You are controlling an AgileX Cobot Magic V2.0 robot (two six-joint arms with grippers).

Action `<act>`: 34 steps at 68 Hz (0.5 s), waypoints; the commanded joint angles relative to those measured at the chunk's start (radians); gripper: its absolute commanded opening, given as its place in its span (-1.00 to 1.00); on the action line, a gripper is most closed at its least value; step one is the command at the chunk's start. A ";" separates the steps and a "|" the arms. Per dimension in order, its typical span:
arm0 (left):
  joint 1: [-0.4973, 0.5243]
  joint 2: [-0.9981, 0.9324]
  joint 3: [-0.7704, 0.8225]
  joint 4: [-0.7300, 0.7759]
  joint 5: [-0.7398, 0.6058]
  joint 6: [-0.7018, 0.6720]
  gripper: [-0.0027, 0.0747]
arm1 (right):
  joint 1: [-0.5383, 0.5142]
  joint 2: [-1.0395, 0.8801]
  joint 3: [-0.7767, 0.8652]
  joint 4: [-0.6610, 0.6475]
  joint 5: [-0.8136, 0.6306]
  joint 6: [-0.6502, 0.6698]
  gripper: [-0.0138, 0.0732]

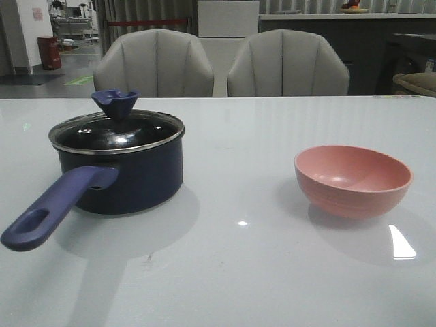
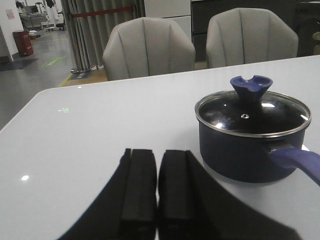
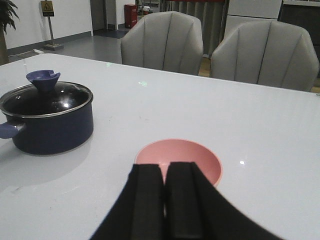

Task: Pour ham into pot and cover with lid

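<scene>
Fingers (image 2: pixel 156 187) of the left arm are pressed together on nothing, low over the tabletop (image 1: pixel 238 272); the right fingers (image 3: pixel 165 200) likewise, just short of the pink bowl (image 3: pixel 192 157). Beyond, the lid (image 1: pixel 117 131) sits squarely on the pot (image 1: pixel 126 177). Judging by this, backing off without nudging the handle is what matters.

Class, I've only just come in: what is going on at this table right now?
Nothing is being handled at this moment. The pot sits on the white table with the lid on it, handle toward the camera. The pink bowl stands apart to its right and looks empty; no ham is visible. The left gripper and right gripper are both shut, holding nothing, each short of the pot and the bowl.
</scene>
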 commanded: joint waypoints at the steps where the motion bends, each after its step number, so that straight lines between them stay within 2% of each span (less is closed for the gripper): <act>1: 0.002 -0.017 0.009 -0.002 -0.163 -0.023 -0.64 | 0.001 0.010 -0.026 0.006 -0.085 -0.012 -0.31; 12: 0.002 -0.017 0.073 0.000 -0.300 -0.086 -0.64 | 0.001 0.010 -0.026 0.006 -0.085 -0.012 -0.31; 22: 0.008 -0.017 0.070 0.000 -0.276 -0.102 -0.64 | 0.001 0.010 -0.026 0.006 -0.084 -0.012 -0.31; 34: 0.067 -0.017 0.070 0.000 -0.276 -0.158 -0.64 | 0.001 0.010 -0.026 0.006 -0.085 -0.012 -0.31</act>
